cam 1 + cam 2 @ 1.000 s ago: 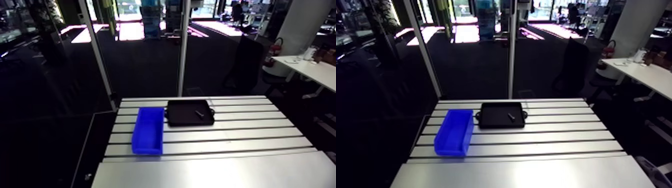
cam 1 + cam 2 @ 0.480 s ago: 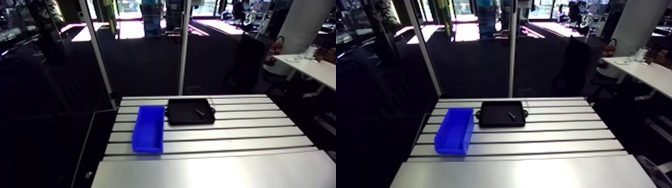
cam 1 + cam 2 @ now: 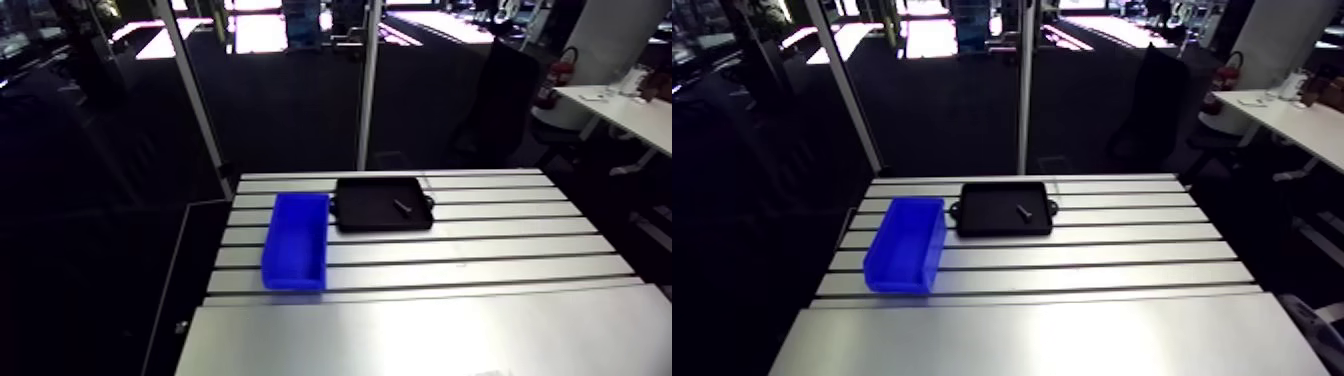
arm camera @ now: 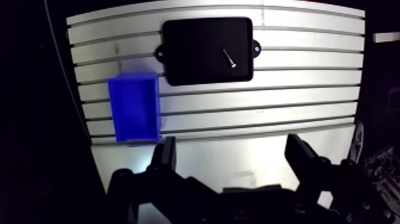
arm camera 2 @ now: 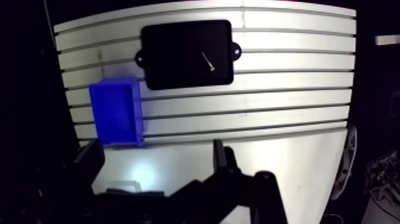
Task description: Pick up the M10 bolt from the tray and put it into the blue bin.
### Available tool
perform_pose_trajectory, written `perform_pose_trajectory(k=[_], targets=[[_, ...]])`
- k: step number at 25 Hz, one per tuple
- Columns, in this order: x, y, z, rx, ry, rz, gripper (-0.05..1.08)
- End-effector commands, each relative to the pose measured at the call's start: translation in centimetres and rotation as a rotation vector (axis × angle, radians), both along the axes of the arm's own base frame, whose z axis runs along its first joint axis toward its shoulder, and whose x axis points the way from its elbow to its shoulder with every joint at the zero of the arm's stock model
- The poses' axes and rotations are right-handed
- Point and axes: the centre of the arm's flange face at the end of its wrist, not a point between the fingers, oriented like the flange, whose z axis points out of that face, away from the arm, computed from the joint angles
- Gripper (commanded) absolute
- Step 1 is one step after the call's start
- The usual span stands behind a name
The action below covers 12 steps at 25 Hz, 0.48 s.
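A: Gripper (image 4: pixel 233 156) state?
B: Spread wide, with nothing between the fingers (image 4: pixel 166 156), above the table (image 4: pixel 268 107).
A: And ahead of it?
B: The blue bin (image 4: pixel 134 107) comes first, ahead of one finger. Beyond that is the black tray (image 4: pixel 190 56), where the M10 bolt (image 4: pixel 228 56) lies slantwise, well apart from the gripper.

Bright light poured in from twelve o'clock in the arm view, the room was dim, and the counter (image 3: pixel 1072 255) gleamed pale. In the wrist view the pincer (image 4: pixel 231 146) stood in black silhouette, glare pooled beside it, and the slot lines bowed.
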Motion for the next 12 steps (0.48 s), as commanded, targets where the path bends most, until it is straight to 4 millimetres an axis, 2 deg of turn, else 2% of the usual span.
perform_pose_trajectory(k=[1,5,9,12], targets=[[-2.2,1.0,-4.0,-0.001,-0.063,-0.008,0.01],[-3.3,3.1,-5.5,-0.006,-0.072,-0.033,0.01],[-4.3,3.4,-6.8,-0.007,-0.067,-0.032,0.01],[-4.3,3.4,-7.7,-0.013,-0.078,-0.029,0.01]])
